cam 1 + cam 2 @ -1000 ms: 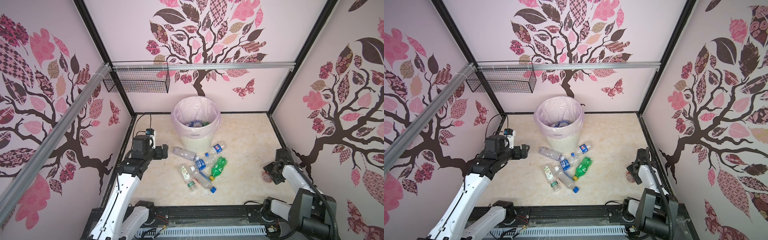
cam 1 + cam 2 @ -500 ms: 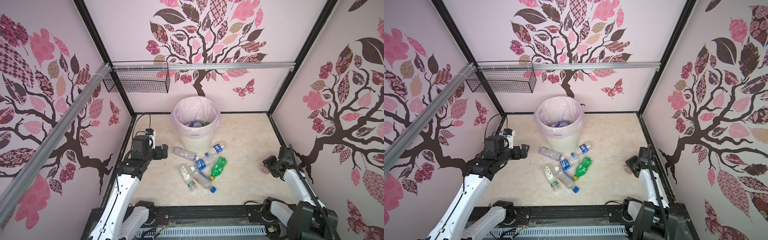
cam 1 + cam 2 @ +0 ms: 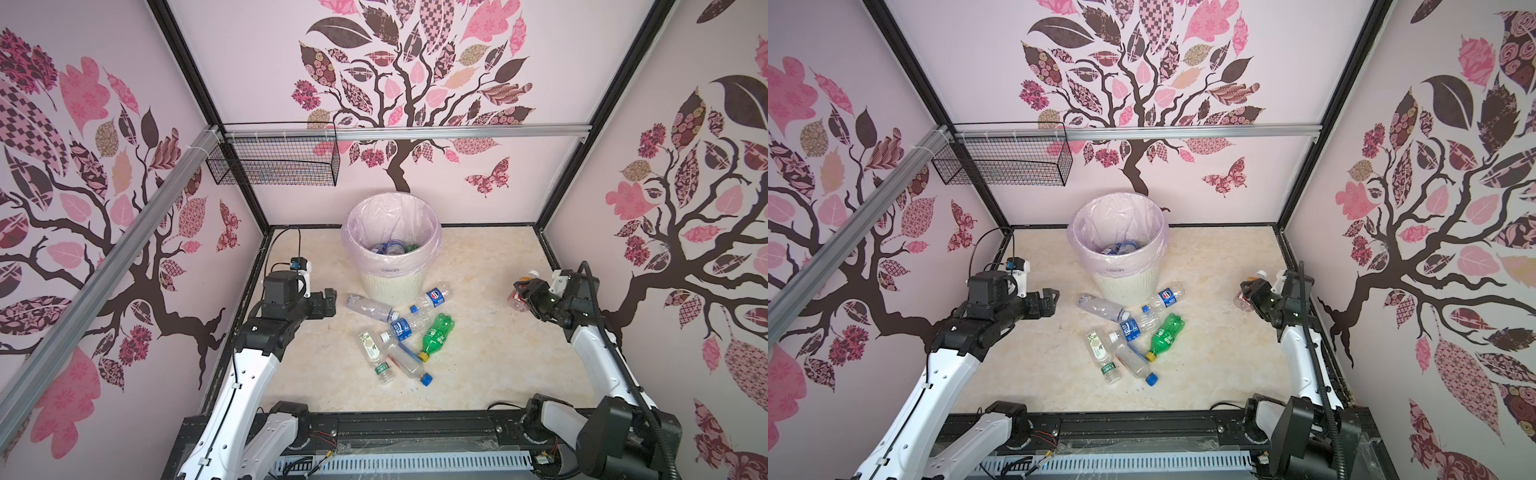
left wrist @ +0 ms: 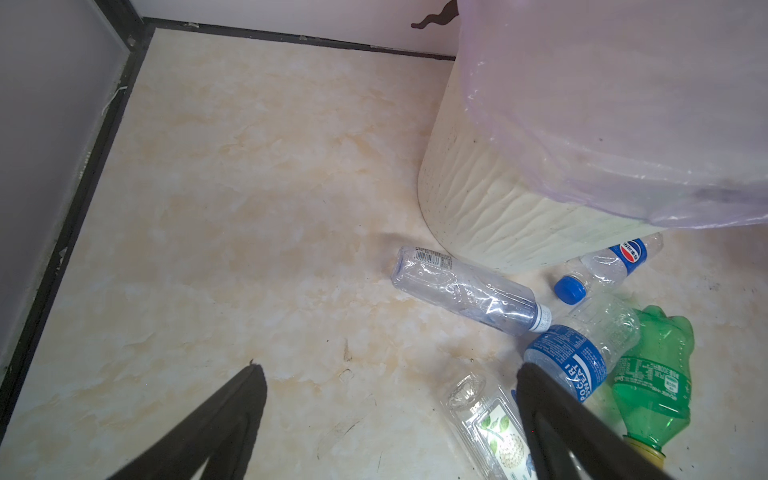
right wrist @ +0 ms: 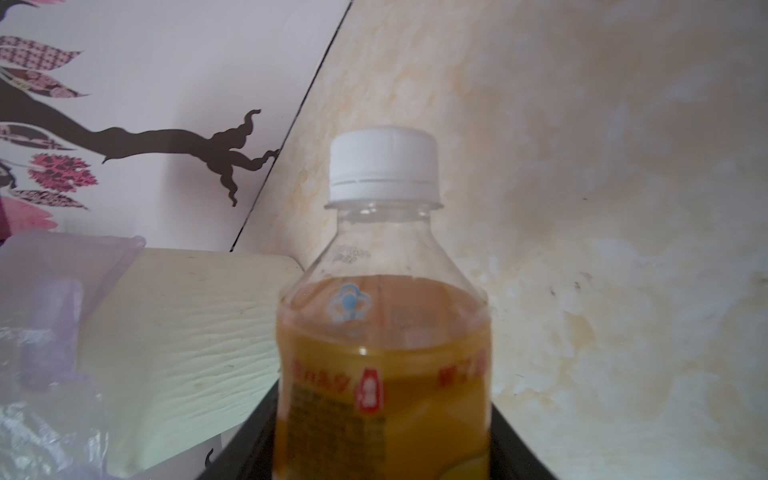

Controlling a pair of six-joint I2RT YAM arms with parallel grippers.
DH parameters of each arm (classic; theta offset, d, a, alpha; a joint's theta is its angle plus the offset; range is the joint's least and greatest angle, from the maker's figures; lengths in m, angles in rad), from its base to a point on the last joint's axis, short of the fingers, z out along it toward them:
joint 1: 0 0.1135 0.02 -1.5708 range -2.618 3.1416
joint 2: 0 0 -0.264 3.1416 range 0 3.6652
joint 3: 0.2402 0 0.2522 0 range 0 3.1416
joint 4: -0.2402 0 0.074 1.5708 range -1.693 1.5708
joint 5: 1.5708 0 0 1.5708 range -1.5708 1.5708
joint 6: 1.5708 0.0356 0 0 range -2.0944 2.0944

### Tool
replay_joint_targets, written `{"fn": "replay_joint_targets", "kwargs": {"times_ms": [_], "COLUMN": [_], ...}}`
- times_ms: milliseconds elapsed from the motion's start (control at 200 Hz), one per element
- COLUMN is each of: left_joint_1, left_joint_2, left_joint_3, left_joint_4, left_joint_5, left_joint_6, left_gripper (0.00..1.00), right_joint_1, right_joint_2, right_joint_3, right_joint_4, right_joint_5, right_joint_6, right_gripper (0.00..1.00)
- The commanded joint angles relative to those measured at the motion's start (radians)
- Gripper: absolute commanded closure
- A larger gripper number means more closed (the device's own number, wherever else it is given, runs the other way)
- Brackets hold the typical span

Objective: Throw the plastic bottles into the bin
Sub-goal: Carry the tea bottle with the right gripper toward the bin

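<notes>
The plastic bottles (image 3: 405, 332) are found in two places in both top views: a loose heap lying on the floor (image 3: 478, 353), and one squat bottle (image 3: 518, 300) set well apart from it, clasped by the right gripper (image 3: 524, 291). In the right wrist view this squat bottle (image 5: 382, 332) is flanked by the dark fingers (image 5: 253, 449), which are closed against its sides. Its white cap (image 5: 384, 166) is pointed away from the fingers, and an orange label with red marks is wrapped round its body. The bin (image 5: 187, 332) is seen beyond the fingertips, off to one side of the held bottle.

The left gripper (image 3: 328, 303) is held with its fingers (image 4: 232, 415) spread wide and nothing between them. The heap is spread near the fingertips: a clear crushed bottle (image 4: 465, 297) lies ahead of them, a blue-labelled bottle (image 4: 569, 361) and a leaf-printed bottle (image 4: 490, 428) are partly hidden behind one finger, and a green bottle (image 4: 652, 374) lies past that finger. The bin is placed beyond the heap from these fingertips, a pale pink liner (image 3: 430, 253) is folded over its rim, and more bottles (image 3: 390, 248) are seen at its bottom.
</notes>
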State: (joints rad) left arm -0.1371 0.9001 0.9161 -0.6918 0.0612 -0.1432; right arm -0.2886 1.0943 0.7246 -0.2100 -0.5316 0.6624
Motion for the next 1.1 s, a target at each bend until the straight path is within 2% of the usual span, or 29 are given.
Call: {"fn": "replay_joint_targets", "kwargs": {"times_ms": [0,120,385,560,945,1091], "left_joint_1": [0.004,0.004,0.004,0.004,0.004,0.004], "left_joint_2": [-0.014,-0.021,-0.03,-0.029,-0.024,-0.031], "left_joint_3": [0.029,0.022,-0.006,-0.014,-0.014,-0.025], "left_joint_4": [0.009,0.009,0.017,0.034,0.04,0.052], "left_joint_5": [0.019,0.019,0.037,0.053,0.055,0.06], "left_joint_6": [-0.016,-0.026,-0.064,-0.084,-0.094,-0.101], "left_gripper": [0.02,0.02,0.02,0.02,0.02,0.02], "right_joint_1": [0.067,0.119,0.121,0.123,0.126,0.128], "right_joint_2": [0.013,0.008,-0.047,-0.098,-0.119,-0.096], "right_joint_3": [0.099,0.187,0.277,0.243,0.255,0.248], "right_joint_4": [0.053,0.051,0.054,0.147,0.217,0.351], "right_joint_5": [-0.101,-0.142,-0.232,-0.292,-0.374,-0.415], "right_joint_6": [-0.01,-0.038,-0.112,-0.086,-0.07,-0.015], "right_gripper": [0.43,0.42,0.41,0.4,0.4,0.39]}}
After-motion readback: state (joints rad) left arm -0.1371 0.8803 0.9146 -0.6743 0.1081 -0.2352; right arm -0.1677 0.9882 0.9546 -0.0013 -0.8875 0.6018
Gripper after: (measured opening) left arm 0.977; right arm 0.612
